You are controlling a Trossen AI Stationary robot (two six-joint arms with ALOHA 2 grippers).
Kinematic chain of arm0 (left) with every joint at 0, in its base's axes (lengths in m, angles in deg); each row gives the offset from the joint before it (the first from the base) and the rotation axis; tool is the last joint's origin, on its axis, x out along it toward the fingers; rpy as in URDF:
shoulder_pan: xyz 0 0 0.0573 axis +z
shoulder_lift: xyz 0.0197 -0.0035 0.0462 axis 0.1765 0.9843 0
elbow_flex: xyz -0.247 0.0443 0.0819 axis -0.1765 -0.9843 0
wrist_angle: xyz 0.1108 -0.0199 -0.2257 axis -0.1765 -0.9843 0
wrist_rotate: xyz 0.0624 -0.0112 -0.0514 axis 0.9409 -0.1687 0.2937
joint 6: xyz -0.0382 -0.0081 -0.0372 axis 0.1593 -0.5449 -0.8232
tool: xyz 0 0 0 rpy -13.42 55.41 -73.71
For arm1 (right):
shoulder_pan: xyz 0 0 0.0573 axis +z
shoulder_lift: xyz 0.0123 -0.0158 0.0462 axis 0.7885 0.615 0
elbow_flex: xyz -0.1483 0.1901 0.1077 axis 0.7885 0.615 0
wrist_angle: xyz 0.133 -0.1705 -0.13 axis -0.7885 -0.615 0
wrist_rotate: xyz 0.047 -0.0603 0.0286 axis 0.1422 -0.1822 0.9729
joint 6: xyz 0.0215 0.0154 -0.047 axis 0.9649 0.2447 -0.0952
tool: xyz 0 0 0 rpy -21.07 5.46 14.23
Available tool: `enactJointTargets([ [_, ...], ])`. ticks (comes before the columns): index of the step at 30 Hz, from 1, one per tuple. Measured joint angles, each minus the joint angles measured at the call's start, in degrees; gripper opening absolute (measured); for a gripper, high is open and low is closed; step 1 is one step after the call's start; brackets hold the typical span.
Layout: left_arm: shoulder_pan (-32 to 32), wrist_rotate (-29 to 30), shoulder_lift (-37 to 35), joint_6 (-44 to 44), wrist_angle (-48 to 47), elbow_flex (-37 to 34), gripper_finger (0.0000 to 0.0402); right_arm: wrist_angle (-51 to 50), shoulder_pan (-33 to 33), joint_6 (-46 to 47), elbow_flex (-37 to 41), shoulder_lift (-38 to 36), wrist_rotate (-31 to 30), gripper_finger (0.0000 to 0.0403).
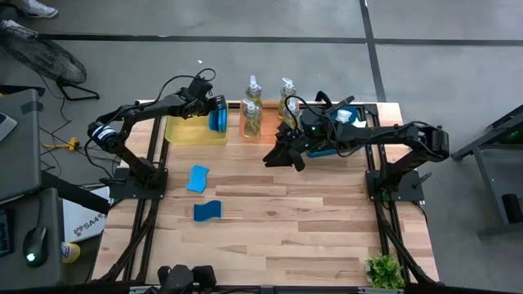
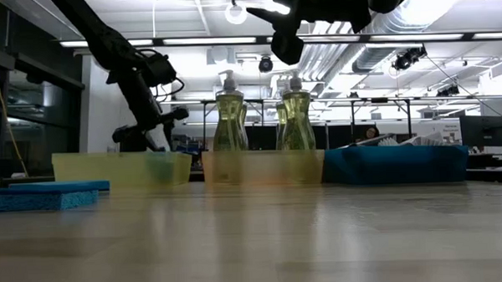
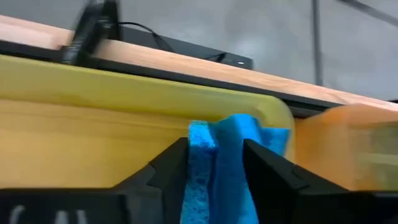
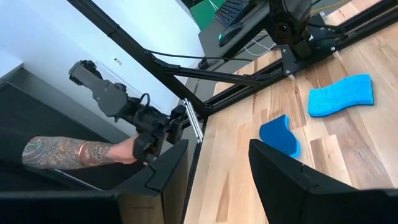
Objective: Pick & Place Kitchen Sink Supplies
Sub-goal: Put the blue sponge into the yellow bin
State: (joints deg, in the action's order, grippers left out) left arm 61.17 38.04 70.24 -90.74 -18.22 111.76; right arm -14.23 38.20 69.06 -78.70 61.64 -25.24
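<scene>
1. The left gripper (image 1: 217, 113) is held over the right end of the yellow tray (image 1: 184, 131), at the far edge of the wooden table (image 1: 270, 220).
2. In the left wrist view, a blue wavy-edged sponge (image 3: 221, 165) is seen standing on edge between the two dark fingers (image 3: 168, 168); a grip cannot be told, as the jaws are partly spread and contact is not clearly shown.
3. The right gripper (image 1: 282, 155) is raised above the table in front of the orange tray (image 1: 260, 129), near the blue tray (image 1: 347, 122). Its fingers (image 4: 280, 171) are seen apart with nothing between them.
4. Two more blue sponges are found lying flat on the bare table: one (image 1: 198, 177) nearer the yellow tray, the other (image 1: 207, 211) closer to the front edge.
5. Clear pump bottles of yellowish soap (image 1: 252, 110) are seen upright in and behind the orange tray; in the low view two bottles (image 2: 231, 116) stand side by side.
6. White brush heads (image 2: 402, 140) are just visible above the blue tray's rim in the low view.
7. A small green plant (image 1: 384, 271) is placed at the front right corner.
8. A person's tattooed forearm (image 4: 74, 152) is seen beyond the table in the right wrist view.
</scene>
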Motion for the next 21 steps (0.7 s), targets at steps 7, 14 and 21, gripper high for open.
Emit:
enactJointTargets([
  [7,-0.04,-7.25,0.00,-0.77,6.77,0.00,0.0174,-0.87,0.00,-0.20,-0.01,0.00,-0.41,0.0161],
  [14,-0.02,-7.62,0.00,-1.46,6.99,-0.01,0.0174,-1.15,0.00,-0.24,-0.02,0.00,-0.45,0.0161],
  [21,-0.02,-7.61,0.00,-1.46,6.92,0.00,0.0174,-1.37,0.02,-0.24,-0.02,0.00,-0.44,0.0161],
])
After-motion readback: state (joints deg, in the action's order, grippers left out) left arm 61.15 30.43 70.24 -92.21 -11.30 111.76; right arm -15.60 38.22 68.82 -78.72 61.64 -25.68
